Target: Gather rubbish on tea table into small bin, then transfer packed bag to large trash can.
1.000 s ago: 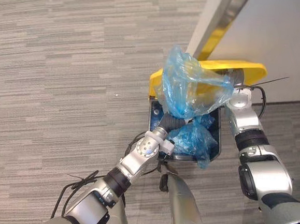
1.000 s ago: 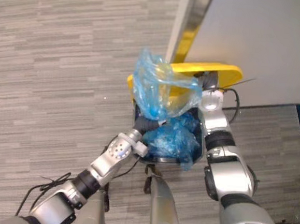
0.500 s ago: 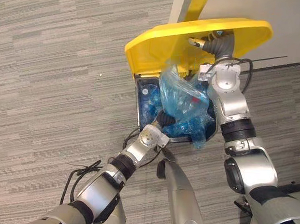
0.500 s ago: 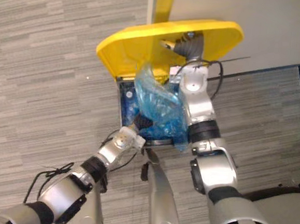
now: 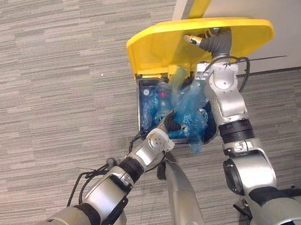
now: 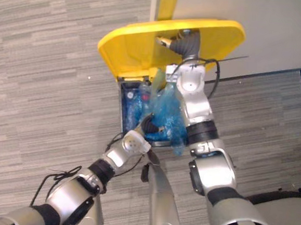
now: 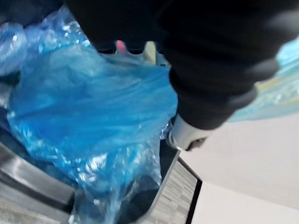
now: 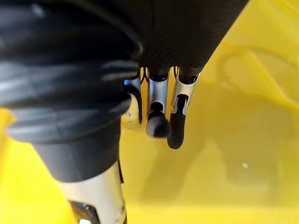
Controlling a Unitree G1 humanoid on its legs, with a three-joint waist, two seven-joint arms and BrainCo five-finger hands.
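**A:** Quick caption, L to R: what's on show?

**B:** Far L, grey striped carpet (image 5: 53,84). The robot's left arm comes in from lower L, and the left hand (image 5: 173,126) is down inside the large trash can (image 5: 138,107), just past the near rim.

**A:** Fingers on that one?

**B:** Can't tell. They're sunk in blue plastic, and the wrist cam gives the dark cover & crinkled film.

**A:** And the bag?

**B:** The blue bag (image 5: 193,106) sits in the open can, centre-R of the opening, touching the left hand & resting on more blue plastic below. A flap of blue hangs over the near rim. Whether that flap is bag or liner, can't say.

**A:** Lid?

**B:** The yellow lid (image 5: 155,46) is tilted up on the far side, underside facing the robot.

**A:** Who's got it?

**B:** The right hand (image 5: 200,41). The arm runs up the R side of the can, and the hand lies vs. the lid's underside. Fingers (image 8: 159,119) are near straight, dark tips close to the yellow surface, nothing gripped.

**A:** Background, far R?

**B:** White wall (image 5: 295,30) behind the can, w/ a yellow strip (image 5: 201,1) running up it just above the lid.
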